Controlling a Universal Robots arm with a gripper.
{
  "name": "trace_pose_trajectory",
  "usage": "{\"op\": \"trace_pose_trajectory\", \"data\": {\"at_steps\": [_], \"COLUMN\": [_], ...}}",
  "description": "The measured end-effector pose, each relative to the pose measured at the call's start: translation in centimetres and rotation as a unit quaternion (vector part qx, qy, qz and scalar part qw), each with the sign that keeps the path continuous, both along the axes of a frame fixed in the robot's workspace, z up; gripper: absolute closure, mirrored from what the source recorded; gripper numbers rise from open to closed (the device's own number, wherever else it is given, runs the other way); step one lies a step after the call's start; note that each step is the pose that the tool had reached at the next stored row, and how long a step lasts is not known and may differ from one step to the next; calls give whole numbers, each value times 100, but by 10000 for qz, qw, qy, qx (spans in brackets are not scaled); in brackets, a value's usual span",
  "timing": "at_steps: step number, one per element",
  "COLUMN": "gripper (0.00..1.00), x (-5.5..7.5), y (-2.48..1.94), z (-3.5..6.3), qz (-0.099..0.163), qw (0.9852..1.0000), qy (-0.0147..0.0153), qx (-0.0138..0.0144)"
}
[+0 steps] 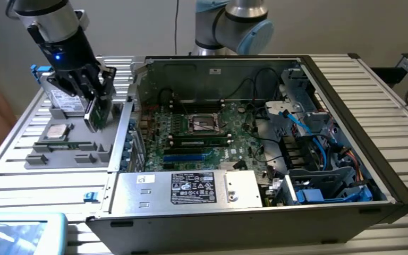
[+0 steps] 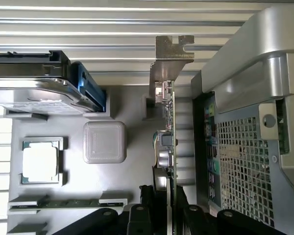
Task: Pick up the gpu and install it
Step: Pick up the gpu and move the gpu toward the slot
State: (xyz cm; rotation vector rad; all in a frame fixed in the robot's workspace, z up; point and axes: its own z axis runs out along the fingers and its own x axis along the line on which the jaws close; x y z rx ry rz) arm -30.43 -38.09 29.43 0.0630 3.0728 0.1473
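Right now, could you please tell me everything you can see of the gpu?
The gpu is a thin card, seen edge-on in the wrist view: a green circuit board with small components and a silver end bracket. It stands on edge, clamped in the gripper, over the grey tray beside the open computer case.

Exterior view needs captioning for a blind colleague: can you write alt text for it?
The robot's hand grips the gpu upright on edge at a grey parts tray, at the exterior view's left of an open computer case. The case lies on its side with its motherboard exposed.
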Motion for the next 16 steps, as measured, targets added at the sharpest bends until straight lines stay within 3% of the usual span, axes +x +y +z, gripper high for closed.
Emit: {"op": "trace_pose_trajectory", "data": {"at_steps": [16], "gripper": [71], "x": [2], "y": [-15], "z": [726], "qz": [-9], "qw": [10000], "qy": [6], "qx": [0]}}
